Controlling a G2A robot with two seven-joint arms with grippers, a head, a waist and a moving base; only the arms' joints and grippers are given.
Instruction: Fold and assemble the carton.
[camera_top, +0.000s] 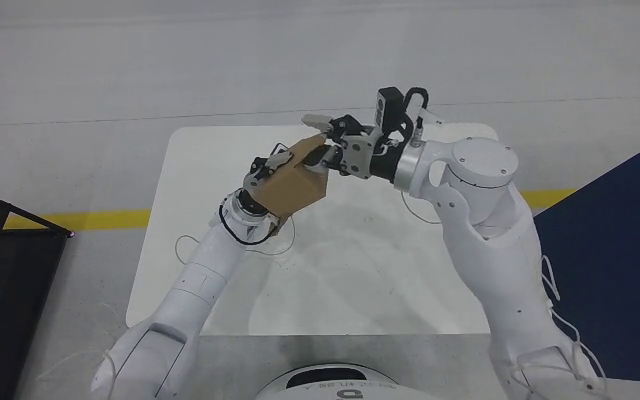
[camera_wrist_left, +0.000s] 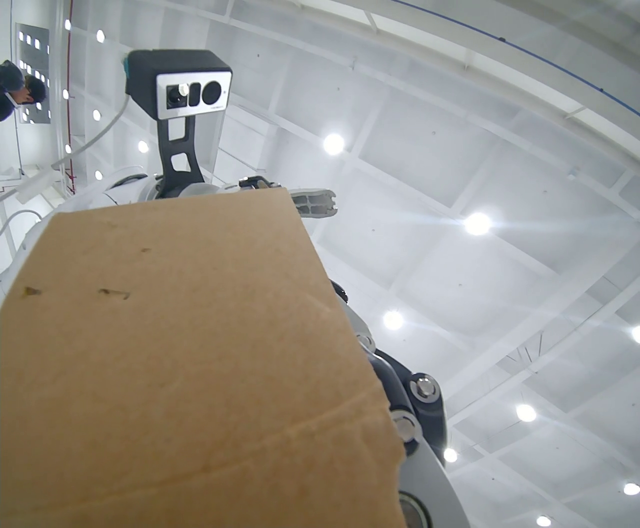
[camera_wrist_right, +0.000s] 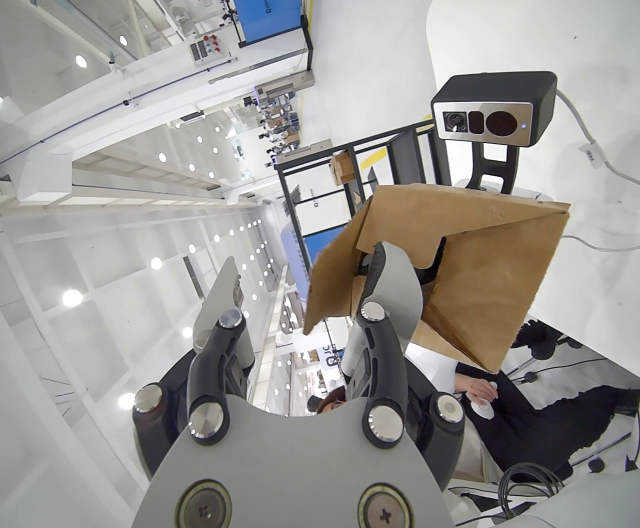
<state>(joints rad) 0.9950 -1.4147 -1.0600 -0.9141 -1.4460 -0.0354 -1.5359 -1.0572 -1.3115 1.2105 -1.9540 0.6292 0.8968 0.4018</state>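
The left gripper (camera_top: 265, 168) reaches up from the robot's left and holds the carton (camera_top: 297, 183) in the air above the middle of the table (camera_top: 400, 280), near its far edge. I judge its jaws to be clamped on the carton's near wall. The contact itself is hidden behind the cardboard, but the carton hangs clear of the table and nothing else grips it.

The carton is already opened into a box shape. One broad plain face is turned toward the left wrist, and its open end points to the robot's right. There a loose flap (camera_wrist_right: 332, 280) stands out at an angle, not yet folded shut.

The right gripper (camera_wrist_right: 305, 260) meets that open end with its jaws wide apart. One finger (camera_wrist_right: 395, 285) reaches past the flap into the mouth, and the other stays outside, clear of the cardboard.

The step in hand looks like tucking in the end flaps. The next move probably calls for the right gripper to close its jaws on the flap while the left gripper holds the carton steady.

The inside is mostly in shadow. Apart from the finger, I see nothing in it.
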